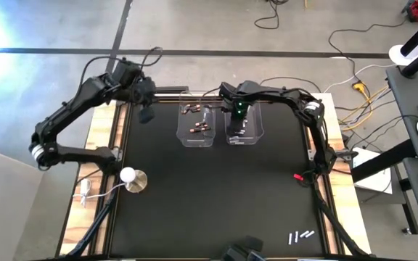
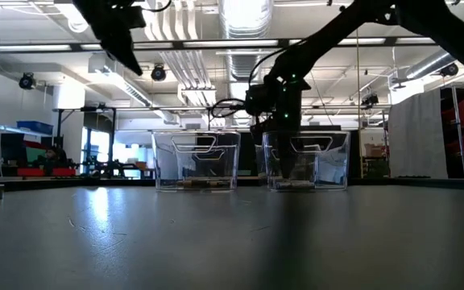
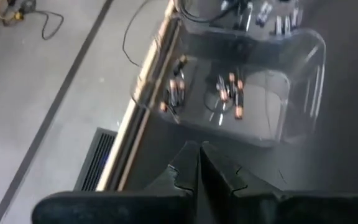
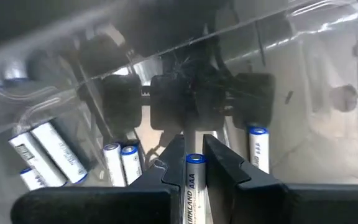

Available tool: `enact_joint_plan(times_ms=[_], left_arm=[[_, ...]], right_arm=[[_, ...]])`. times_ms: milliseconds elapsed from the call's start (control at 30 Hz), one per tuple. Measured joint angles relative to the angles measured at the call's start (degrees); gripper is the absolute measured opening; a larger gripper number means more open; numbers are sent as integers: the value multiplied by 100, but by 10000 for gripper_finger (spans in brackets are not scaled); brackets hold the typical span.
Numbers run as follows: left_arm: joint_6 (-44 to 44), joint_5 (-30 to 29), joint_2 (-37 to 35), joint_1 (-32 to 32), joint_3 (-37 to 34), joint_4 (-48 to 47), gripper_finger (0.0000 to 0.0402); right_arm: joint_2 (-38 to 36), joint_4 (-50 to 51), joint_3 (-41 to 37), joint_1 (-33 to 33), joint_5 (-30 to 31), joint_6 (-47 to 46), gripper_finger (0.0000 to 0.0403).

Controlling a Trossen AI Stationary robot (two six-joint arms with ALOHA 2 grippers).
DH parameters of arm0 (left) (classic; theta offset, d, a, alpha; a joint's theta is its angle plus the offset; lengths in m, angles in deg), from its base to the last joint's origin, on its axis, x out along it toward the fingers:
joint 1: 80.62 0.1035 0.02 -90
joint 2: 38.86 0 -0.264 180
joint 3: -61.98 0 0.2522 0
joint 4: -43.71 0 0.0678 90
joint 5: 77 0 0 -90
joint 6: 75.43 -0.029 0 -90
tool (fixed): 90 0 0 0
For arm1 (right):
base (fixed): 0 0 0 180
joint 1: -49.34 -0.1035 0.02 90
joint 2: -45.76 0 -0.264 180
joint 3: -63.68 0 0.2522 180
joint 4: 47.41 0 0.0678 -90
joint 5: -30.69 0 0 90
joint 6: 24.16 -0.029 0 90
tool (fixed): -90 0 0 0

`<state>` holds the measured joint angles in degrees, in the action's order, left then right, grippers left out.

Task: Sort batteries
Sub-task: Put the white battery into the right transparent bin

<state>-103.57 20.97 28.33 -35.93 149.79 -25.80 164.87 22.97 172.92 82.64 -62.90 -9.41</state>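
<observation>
1. The right pincer (image 4: 193, 163) is down inside the right clear bin (image 1: 247, 135), its fingers clamped on a white battery (image 4: 192, 186) with a blue tip, held end-up between them.
2. More silvery-white batteries (image 4: 50, 149) lie on the floor of that same bin, some just beside the held one, one (image 4: 258, 148) on its other side.
3. The left clear bin (image 1: 196, 125) stands just beside the right clear bin, touching or nearly so; it holds the dark, copper-tinted batteries (image 3: 230, 94) in small clusters.
4. The left pincer (image 3: 199, 163) hangs above the desk (image 1: 209, 196) to the left of the left clear bin, fingers pressed together with nothing between them.
5. Four loose white batteries (image 1: 300, 235) lie on the desk well away from the right clear bin, near the desk's front right corner.
6. A small red object (image 1: 297, 176) sits by the desk's right edge, between the right clear bin and those loose batteries.
7. A white round-based knob (image 1: 132, 178) rests at the desk's left edge, well in front of the left clear bin.
</observation>
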Motion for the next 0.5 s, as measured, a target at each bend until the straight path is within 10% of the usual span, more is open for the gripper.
enact_joint_plan(times_ms=[500], left_arm=[[17,-44,-318,-37,-157,-61,0]], right_arm=[[237,29,-28,-3,-115,-213,94]])
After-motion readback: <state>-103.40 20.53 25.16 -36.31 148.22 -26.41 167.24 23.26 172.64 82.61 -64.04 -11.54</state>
